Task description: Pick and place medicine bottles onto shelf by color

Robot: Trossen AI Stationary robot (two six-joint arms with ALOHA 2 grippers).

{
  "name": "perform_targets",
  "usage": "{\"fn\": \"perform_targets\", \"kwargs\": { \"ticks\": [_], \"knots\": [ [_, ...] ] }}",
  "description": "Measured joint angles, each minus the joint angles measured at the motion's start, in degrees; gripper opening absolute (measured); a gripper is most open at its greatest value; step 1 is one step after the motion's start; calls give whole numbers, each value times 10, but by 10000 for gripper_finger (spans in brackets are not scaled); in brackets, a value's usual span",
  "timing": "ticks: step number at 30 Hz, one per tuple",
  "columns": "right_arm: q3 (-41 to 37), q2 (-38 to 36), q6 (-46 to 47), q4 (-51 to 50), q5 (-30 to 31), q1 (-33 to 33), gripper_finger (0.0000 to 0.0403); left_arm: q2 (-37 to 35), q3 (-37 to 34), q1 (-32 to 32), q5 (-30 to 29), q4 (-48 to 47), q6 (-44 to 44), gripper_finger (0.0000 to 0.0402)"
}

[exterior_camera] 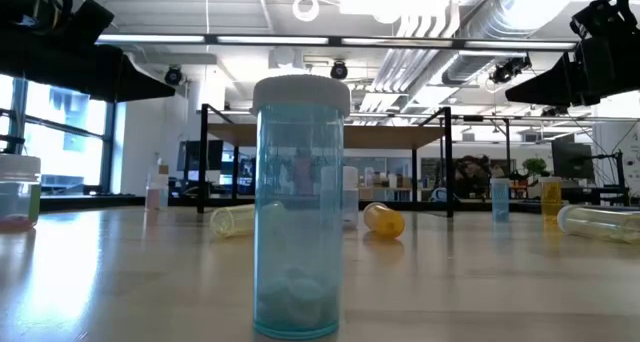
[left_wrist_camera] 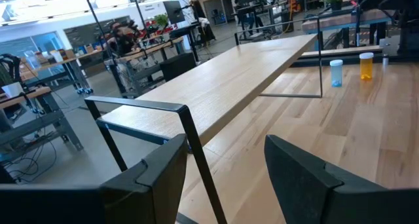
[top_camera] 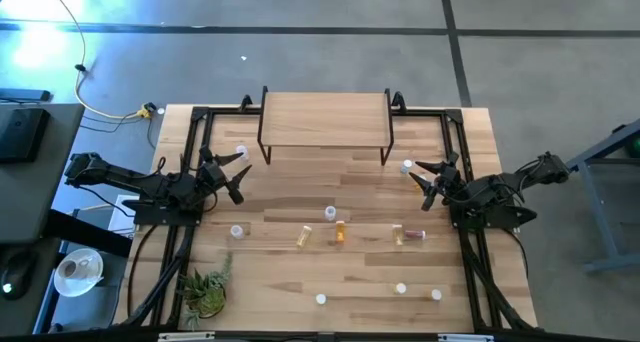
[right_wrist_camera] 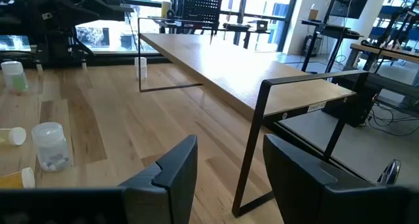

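Wooden shelf (top_camera: 325, 118) stands bare while the bottles (top_camera: 330, 213) sit scattered on the tabletop (top_camera: 290, 272), so either gripper, left (top_camera: 236, 169) or right (top_camera: 422, 175), jaws apart and empty, should descend squarely over one cap.

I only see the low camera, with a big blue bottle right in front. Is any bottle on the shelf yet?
Observer: No. From above, the shelf is bare on top; all the bottles are on the table.
Operator: Where are the robot's hands?
Observer: The left gripper hangs near the shelf's left end, the right gripper near its right end.
Operator: Holding anything?
Observer: No. Both wrist views show open jaws, nothing between.
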Motion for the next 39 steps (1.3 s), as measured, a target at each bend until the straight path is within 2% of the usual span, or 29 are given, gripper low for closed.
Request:
{"fn": "perform_targets", "kwargs": {
  "ticks": [21,25,29,39],
  "knots": [
    [0,0,0,8,5,0,165,0,0,0,2,0,0,195],
    [0,0,0,34,0,0,165,0,0,0,5,0,0,195],
    [0,0,-17,69,0,0,165,0,0,0,33,0,-2,195],
    [0,0,-55,231,0,0,165,0,0,0,77,0,-63,195]
  ]
}}
